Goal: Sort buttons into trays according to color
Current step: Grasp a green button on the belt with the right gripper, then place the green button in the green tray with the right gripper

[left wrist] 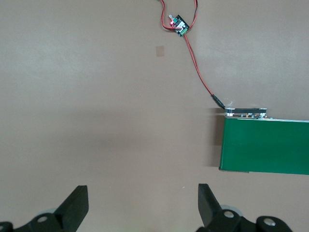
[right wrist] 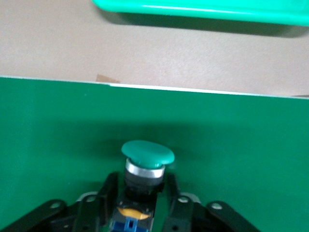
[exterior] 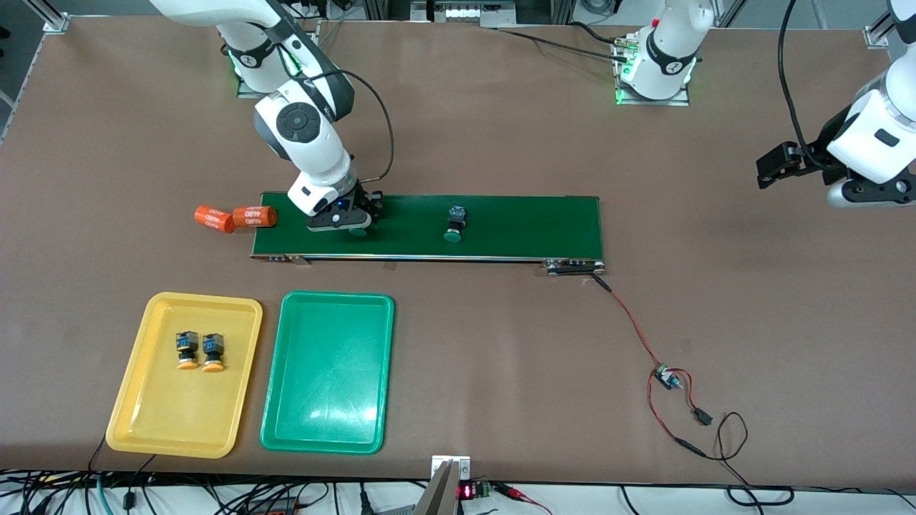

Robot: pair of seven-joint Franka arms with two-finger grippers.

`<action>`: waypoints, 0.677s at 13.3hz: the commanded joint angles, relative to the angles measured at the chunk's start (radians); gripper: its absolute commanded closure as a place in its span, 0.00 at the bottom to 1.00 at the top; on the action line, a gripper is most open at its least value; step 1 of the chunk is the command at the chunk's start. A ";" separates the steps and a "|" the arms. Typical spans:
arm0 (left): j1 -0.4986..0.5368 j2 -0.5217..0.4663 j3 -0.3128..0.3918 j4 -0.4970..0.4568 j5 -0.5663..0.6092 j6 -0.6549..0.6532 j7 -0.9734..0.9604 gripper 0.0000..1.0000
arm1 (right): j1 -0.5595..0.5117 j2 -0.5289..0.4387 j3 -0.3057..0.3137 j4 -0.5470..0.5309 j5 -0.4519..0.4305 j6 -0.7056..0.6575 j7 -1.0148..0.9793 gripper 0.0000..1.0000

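Right hand (exterior: 348, 222) is down on the belt (exterior: 501, 227) at the right arm's end, fingers (right wrist: 107, 191) closing on a green button (right wrist: 146, 159), which only the right wrist view really shows; from the front the arm hides most of it. Second green button (exterior: 455, 223) lies mid-belt, the two orange buttons (exterior: 200, 350) sit in the yellow tray (exterior: 136, 400), the green tray (exterior: 286, 422) just beside it. Left hand (left wrist: 142, 205) waits spread wide over bare table (left wrist: 96, 121) off the belt's other end; its wrist view catches the belt's red wire (left wrist: 198, 72).
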 commanded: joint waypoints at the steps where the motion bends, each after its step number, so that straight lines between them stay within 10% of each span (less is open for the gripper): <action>1: 0.007 -0.001 -0.003 0.020 -0.011 -0.021 0.023 0.00 | -0.014 0.002 -0.010 0.045 -0.012 -0.007 -0.027 0.94; 9: 0.006 -0.001 -0.005 0.020 -0.011 -0.020 0.023 0.00 | -0.018 0.129 -0.044 0.488 -0.004 -0.241 -0.150 0.95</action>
